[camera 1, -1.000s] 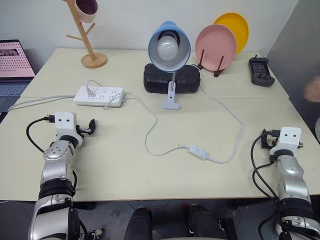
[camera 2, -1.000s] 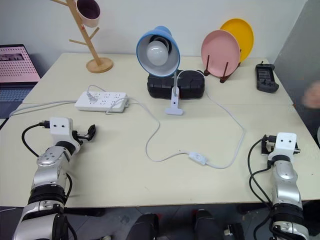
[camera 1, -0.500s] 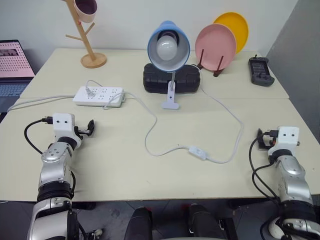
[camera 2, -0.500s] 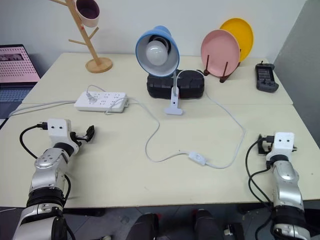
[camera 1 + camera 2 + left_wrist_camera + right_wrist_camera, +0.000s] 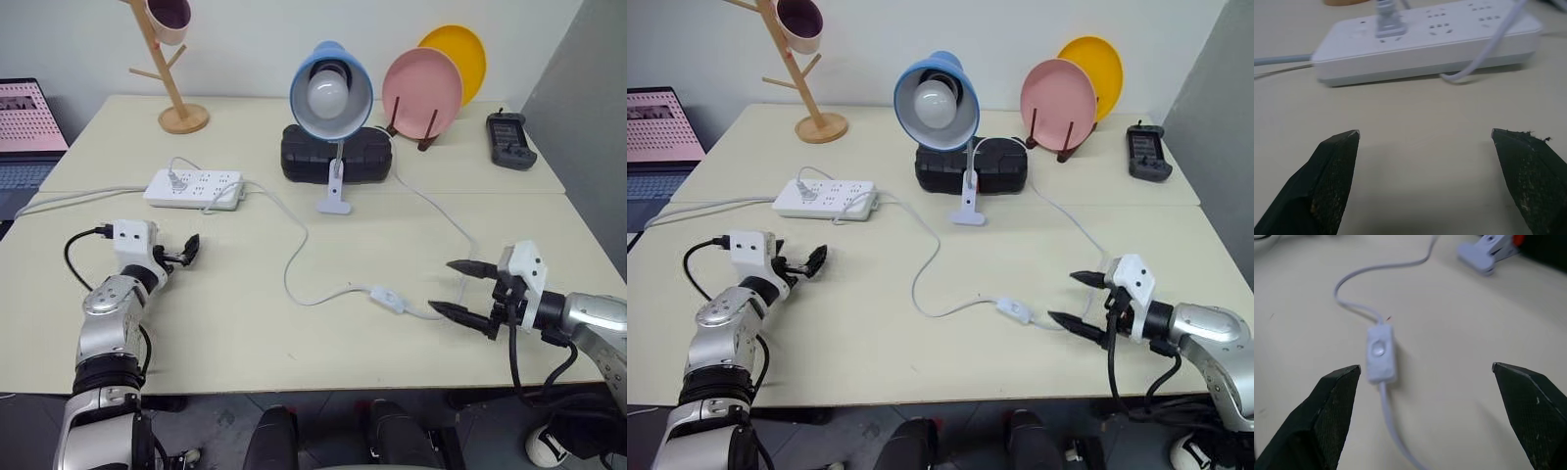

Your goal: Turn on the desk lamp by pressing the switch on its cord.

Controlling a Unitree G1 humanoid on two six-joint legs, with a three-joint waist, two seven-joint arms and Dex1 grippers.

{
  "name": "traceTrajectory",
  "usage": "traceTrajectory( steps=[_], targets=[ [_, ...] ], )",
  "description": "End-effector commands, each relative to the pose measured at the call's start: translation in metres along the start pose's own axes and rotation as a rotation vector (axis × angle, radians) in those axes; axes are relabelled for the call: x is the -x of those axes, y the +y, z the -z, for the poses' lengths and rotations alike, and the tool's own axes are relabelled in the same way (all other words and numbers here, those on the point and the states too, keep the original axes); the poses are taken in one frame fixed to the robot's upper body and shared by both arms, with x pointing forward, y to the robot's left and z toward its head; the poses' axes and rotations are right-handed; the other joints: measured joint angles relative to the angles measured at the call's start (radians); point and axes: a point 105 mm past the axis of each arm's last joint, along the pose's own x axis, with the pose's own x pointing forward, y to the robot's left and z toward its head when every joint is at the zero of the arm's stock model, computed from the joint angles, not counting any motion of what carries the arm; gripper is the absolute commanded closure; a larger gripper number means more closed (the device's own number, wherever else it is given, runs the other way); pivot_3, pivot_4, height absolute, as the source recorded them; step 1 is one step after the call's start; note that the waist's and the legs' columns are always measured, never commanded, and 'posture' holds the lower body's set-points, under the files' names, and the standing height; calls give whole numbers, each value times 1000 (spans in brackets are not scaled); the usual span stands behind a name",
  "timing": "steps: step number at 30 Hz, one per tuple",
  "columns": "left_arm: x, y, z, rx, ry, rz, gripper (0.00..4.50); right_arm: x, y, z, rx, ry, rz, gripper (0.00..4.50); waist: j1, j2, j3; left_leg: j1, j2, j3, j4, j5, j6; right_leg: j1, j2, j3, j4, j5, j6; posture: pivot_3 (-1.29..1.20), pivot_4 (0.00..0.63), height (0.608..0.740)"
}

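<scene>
R gripper (image 5: 453, 288) sits low over the table (image 5: 235, 323) near its front right, fingers spread wide, nothing betw them, tips aimed toward the robot's left at the switch (image 5: 388, 299). Switch lies just beside those tips but apart from them, flat on the table, front-centre; in the right wrist view it's a small white oblong (image 5: 1380, 354) w/ a round button on top, seen betw the two black fingers (image 5: 1332, 406), nearer one of them. Cord (image 5: 294, 257) is thin, white: from the switch it runs one way in a loop up toward the strip (image 5: 194, 187), other way it passes under the R gripper and curves back up to the lamp (image 5: 331, 93). Lamp stands mid-table toward the back, light-blue cone shade facing the camera, big round white bulb, unlit, short white stem, white clip base just in front of a black box (image 5: 338, 154). L gripper (image 5: 186, 250) over the table's left side, fingers also wide apart and empty, pointing at the strip; left wrist view shows a grey plug in the strip (image 5: 1425, 36) and a white cable looping off it. Behind: pink plate (image 5: 422, 93) and yellow plate (image 5: 458, 54) on a rack, wooden mug tree (image 5: 168, 69) back left, black remote (image 5: 511, 139) back right.
</scene>
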Motion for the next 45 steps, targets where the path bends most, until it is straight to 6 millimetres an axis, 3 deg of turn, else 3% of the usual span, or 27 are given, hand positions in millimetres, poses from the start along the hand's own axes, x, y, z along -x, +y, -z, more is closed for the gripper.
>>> traceTrajectory(
  steps=[1,4,8,14,18,25,28,40,45],
  targets=[
    [28,-71,-50,-131,21,563,11,-4,-4,-3,44,-1,-36,0,-1,-1,1,-1,0,0,0,0,0,-1,0,0,0,0,0,0,150,740],
    [67,-108,-52,-193,179,877,11,-11,-4,0,32,1,-63,0,-10,0,0,-1,0,1,-1,0,0,-2,0,1,-1,0,-2,0,150,740],
    [83,-126,-61,-248,228,1024,11,-22,1,1,30,-11,-102,0,-11,3,0,0,1,1,-2,0,0,-1,0,1,0,-1,-1,0,150,740],
    [76,-139,-77,-326,175,1084,11,-35,18,3,0,-24,-182,0,-3,3,0,0,1,1,0,0,0,-1,1,1,-1,-2,-2,0,150,740],
    [75,-142,-72,-317,155,1072,11,-46,24,12,-8,-28,-178,0,-2,3,0,-1,1,1,0,0,0,-2,1,1,-1,-2,-1,0,150,740],
    [74,-145,-72,-311,125,1051,11,-61,12,17,-10,-58,-95,0,-2,3,0,-1,2,0,1,0,0,-2,2,1,0,-2,-1,0,150,740],
    [73,-145,-72,-310,115,1038,0,-63,14,19,3,-52,-115,406,-1,3,0,-1,2,0,0,0,0,-2,2,1,0,-1,-1,0,150,740],
    [72,-145,-73,-294,105,1029,0,-58,19,24,51,-30,-138,3391,0,3,0,-1,2,0,0,0,0,-2,2,1,0,-1,-1,0,150,740],
    [71,-145,-73,-288,103,1026,0,-53,18,27,68,-17,-135,3437,0,3,0,-1,2,0,0,0,0,-2,2,1,0,-1,-1,0,150,740]
  ],
)
